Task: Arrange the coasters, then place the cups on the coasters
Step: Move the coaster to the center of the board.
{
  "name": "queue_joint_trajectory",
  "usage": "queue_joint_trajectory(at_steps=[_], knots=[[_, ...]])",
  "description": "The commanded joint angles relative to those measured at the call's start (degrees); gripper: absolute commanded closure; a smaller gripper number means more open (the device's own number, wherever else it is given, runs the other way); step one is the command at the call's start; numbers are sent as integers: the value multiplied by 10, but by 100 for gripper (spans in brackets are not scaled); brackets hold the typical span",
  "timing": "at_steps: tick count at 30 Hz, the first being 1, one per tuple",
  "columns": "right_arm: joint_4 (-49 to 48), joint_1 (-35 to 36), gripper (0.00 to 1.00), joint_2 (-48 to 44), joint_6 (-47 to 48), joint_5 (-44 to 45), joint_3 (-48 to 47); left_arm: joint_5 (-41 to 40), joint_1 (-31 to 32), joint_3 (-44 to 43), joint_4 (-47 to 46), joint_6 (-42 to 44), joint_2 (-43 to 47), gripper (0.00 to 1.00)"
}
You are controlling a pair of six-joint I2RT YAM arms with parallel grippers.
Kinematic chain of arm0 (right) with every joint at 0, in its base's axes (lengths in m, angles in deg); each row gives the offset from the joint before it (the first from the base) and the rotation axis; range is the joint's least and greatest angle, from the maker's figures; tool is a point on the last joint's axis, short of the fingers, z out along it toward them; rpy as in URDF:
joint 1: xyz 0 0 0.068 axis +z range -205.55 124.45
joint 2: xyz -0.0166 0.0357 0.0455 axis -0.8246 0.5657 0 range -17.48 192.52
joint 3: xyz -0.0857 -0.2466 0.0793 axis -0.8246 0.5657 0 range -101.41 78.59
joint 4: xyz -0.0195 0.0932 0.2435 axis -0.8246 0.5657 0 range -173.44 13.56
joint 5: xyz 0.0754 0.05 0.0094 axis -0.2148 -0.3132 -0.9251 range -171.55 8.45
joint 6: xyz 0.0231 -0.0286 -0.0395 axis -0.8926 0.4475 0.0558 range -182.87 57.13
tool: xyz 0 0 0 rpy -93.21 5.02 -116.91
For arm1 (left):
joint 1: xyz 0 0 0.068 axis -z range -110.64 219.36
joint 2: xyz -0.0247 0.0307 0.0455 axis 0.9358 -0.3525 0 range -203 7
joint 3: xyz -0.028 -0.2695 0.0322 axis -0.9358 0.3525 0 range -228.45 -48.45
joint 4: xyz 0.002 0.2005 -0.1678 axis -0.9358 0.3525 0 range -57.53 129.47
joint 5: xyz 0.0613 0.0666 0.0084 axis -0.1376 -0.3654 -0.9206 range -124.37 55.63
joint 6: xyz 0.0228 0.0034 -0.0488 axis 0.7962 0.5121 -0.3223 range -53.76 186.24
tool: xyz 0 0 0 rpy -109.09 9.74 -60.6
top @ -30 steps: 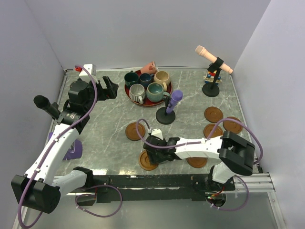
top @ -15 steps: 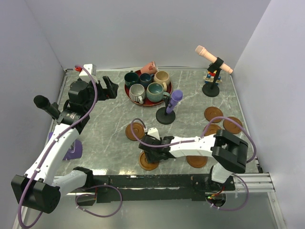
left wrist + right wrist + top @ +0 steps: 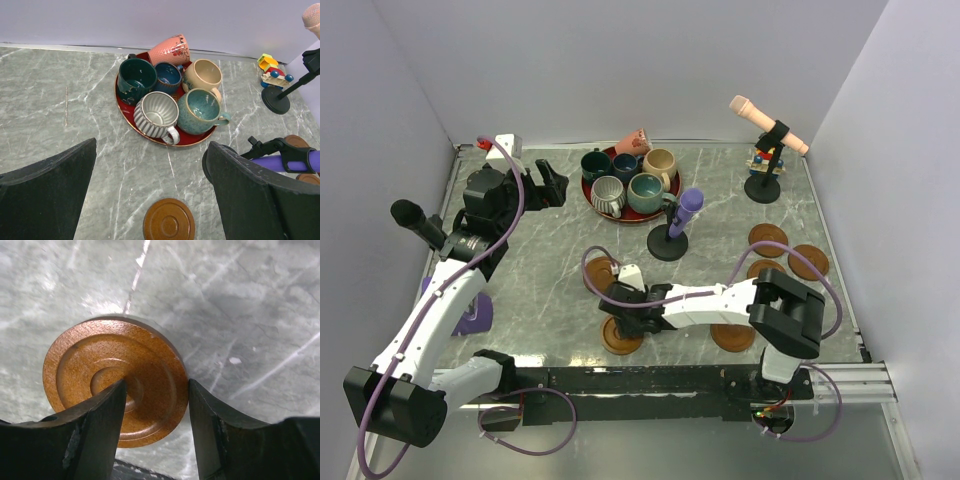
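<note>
With your right gripper (image 3: pixel 156 385) part-open astride a coaster (image 3: pixel 112 365) lying flat at the near edge of the table (image 3: pixel 550 240), and your left gripper (image 3: pixel 150 150) wide and empty, expect light, stiff, slick wood; pinch its thin rim.

Illumination: bright, even and diffuse, from above. Shadows on the worktop (image 3: pixel 540 250) are soft and short. Glare: faint sheen on the red plate (image 3: pixel 126 113) and the glazed cups (image 3: pixel 200 110). Right wrist view: coaster (image 3: pixel 95 365) sharp, jaws dark and underexposed. Left wrist view: foreground jaws slightly soft. Top view: walls lean outward.
</note>
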State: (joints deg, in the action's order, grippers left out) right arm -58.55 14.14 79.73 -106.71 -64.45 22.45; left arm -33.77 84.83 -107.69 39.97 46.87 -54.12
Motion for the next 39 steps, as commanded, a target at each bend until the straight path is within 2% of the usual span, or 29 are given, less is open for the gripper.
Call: queue_joint_trajectory(at_steps=[1,17,39], knots=[[-32,7,41,23,1,16,-22,-2,2,-1,-22,-8,7,3],[-5,4,44,90,35,76,-108,-2,2,-2,-21,-8,9,3],[-26,-20,47,104,33,87,-126,-2,2,-1,-21,-8,11,3]])
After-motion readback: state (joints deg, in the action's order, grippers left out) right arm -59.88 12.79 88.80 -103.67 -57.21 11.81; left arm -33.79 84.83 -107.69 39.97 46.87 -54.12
